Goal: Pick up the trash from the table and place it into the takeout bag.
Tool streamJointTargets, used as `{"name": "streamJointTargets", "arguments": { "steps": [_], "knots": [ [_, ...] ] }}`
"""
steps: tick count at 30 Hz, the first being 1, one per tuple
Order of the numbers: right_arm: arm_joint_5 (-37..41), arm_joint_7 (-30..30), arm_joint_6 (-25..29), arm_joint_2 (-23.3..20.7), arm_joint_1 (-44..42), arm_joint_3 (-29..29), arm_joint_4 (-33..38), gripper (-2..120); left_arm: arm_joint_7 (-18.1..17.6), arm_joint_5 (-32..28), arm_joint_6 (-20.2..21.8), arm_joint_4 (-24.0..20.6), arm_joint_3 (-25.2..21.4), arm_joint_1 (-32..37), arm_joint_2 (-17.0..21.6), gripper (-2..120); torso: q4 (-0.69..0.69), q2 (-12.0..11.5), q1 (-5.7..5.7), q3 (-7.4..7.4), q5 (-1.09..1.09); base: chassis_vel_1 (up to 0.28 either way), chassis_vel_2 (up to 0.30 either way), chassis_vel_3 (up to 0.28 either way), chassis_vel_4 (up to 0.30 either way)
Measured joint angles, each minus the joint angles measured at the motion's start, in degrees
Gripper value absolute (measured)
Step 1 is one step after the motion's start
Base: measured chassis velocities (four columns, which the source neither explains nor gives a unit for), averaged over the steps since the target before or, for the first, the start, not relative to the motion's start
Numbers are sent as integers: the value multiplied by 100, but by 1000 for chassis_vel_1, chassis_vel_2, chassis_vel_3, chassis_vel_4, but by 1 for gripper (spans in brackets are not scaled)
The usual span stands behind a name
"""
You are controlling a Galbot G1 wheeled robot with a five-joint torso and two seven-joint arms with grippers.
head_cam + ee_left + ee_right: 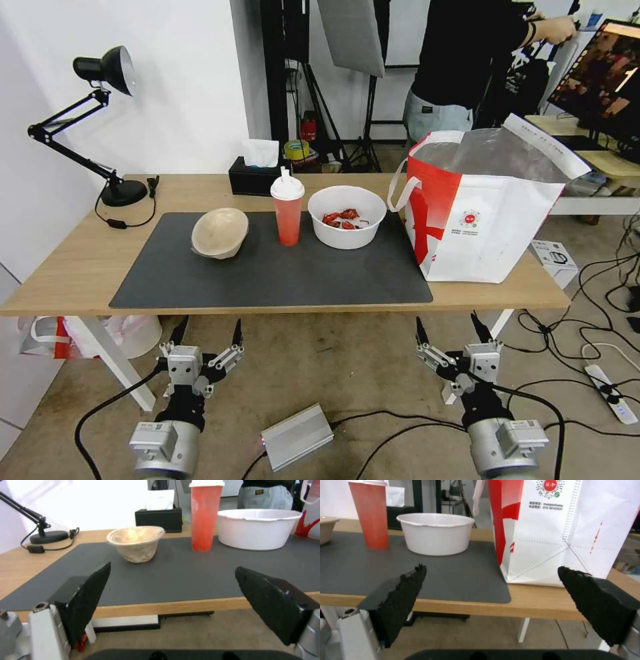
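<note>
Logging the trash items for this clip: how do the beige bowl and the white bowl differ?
The beige bowl is smaller and leans to one side; the white bowl is wider and sits level. The beige bowl looks empty, while the white bowl holds red food scraps. The beige bowl lies left of the red cup, the white bowl right of it, nearer the bag. Both rest on the dark mat, untouched.

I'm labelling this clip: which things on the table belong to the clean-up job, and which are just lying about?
Belong to the job:
- beige pulp bowl
- red drink cup
- white bowl with red scraps
- takeout bag

Just lying about:
- black tissue box
- black desk lamp
- dark grey mat
</note>
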Motion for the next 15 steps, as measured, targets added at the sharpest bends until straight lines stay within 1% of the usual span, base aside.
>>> {"name": "streamJointTargets", "arguments": {
  "steps": [10,13,15],
  "knots": [
    [11,4,-22,-17,0,1,1,100,-5,-8,10,0,0,0,2,100,0,0,0,0,0,0,0,0,0],
    [98,29,-158,-107,0,17,49,100,-21,-26,37,-1,-2,-1,6,100,0,0,0,0,0,0,0,0,0],
    [382,129,-586,-383,11,79,229,100,-41,-56,70,-6,-3,-3,11,100,0,0,0,0,0,0,0,0,0]
  ]
}}
